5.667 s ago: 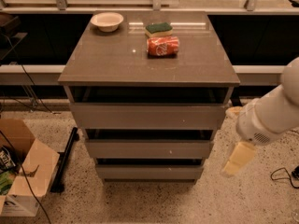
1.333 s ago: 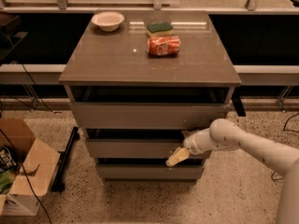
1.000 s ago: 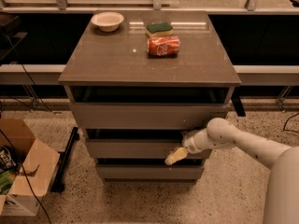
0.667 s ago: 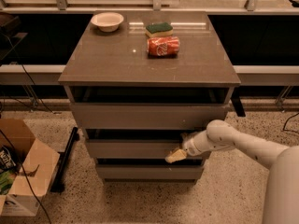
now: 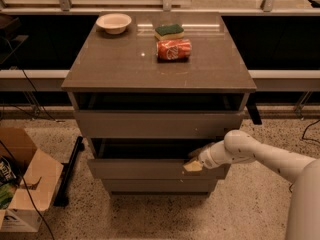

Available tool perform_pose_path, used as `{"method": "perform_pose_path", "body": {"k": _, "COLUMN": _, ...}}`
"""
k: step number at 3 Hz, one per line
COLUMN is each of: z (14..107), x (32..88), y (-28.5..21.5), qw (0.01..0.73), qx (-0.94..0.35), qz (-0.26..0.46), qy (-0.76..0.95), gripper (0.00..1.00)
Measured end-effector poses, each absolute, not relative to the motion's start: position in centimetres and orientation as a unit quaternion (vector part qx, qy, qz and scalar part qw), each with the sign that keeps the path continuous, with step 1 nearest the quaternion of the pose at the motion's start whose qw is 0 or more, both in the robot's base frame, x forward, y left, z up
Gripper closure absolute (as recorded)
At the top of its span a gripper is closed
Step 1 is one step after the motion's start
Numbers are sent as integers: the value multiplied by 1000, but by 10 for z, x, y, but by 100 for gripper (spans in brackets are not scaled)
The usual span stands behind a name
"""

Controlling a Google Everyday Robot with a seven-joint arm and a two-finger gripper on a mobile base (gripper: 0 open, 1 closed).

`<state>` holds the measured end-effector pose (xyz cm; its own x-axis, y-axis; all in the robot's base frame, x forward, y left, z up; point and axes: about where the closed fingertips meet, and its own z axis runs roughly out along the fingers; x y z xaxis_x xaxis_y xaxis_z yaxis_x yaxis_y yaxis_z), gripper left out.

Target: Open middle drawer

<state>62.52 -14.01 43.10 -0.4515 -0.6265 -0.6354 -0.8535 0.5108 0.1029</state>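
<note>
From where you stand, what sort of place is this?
Probably a lab or test area: a lone drawer unit with bowl, sponge and can on top, a cardboard box and loose cables on the floor. The gripper is at the middle drawer.

The gripper [image 5: 193,165] sits at the upper edge of the middle drawer [image 5: 145,169], towards its right end, and seems to touch the front, though the contact is hard to make out. A dark gap shows above that drawer front. The white arm [image 5: 270,156] reaches in from the lower right. On the bench [image 5: 115,64] lie a pale bowl [image 5: 114,22] at the back left, a green sponge [image 5: 169,31] at the back centre and, just in front of it, an orange can [image 5: 174,49] on its side. An open cardboard box [image 5: 25,184] stands at the lower left
</note>
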Motion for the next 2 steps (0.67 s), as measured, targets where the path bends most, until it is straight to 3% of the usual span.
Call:
{"method": "perform_pose_path", "body": {"k": 1, "z": 430, "x": 625, "y": -139, "qw": 271, "qx": -448, "qz": 210, "qy": 826, "gripper": 65}}
{"method": "perform_pose_path", "body": {"k": 2, "z": 429, "x": 624, "y": -138, "qw": 270, "qx": -449, "qz": 211, "qy": 825, "gripper": 43}}
